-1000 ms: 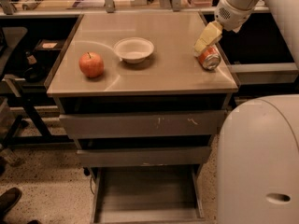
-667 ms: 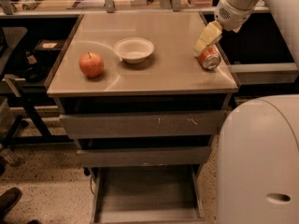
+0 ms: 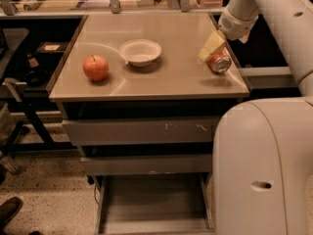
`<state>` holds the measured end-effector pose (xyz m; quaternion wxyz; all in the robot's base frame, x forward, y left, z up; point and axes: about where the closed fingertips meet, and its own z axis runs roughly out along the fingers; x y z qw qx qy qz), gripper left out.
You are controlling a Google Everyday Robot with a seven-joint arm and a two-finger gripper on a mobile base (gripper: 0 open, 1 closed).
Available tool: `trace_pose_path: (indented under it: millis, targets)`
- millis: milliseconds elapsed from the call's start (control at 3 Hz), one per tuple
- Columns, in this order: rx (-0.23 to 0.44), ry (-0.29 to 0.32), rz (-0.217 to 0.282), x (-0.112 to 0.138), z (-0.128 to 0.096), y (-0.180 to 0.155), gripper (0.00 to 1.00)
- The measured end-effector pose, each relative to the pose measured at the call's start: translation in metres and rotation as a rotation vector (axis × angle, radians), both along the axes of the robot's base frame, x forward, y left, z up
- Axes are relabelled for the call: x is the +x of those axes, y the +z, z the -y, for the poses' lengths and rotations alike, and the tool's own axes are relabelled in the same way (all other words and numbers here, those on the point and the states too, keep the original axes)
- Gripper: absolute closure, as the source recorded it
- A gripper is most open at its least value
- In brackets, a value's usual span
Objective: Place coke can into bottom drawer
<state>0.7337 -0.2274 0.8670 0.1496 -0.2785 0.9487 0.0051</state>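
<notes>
The coke can (image 3: 220, 62) is red with a silver end turned toward the camera. It is tilted at the right edge of the cabinet top (image 3: 171, 80), with a shadow on the surface beneath it. My gripper (image 3: 214, 52) reaches down from the upper right and is open at the can, one pale yellow finger (image 3: 210, 44) lying against its upper left side. The bottom drawer (image 3: 151, 204) is pulled out at the foot of the cabinet, its flat grey floor bare.
A red-orange apple (image 3: 96, 67) and a white bowl (image 3: 141, 51) sit on the cabinet top to the left of the can. The upper two drawer fronts (image 3: 142, 131) are shut. My white body (image 3: 264, 170) fills the lower right. Dark shelving stands at the left.
</notes>
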Motion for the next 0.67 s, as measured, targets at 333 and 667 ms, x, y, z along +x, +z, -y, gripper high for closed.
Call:
trace_pose_path:
  millis: [333, 667]
  targets:
    - [0.012, -0.021, -0.037, 0.0152, -0.0051, -0.0309, 0.00]
    - [0.013, -0.020, -0.033, 0.0176, -0.0061, -0.0326, 0.00]
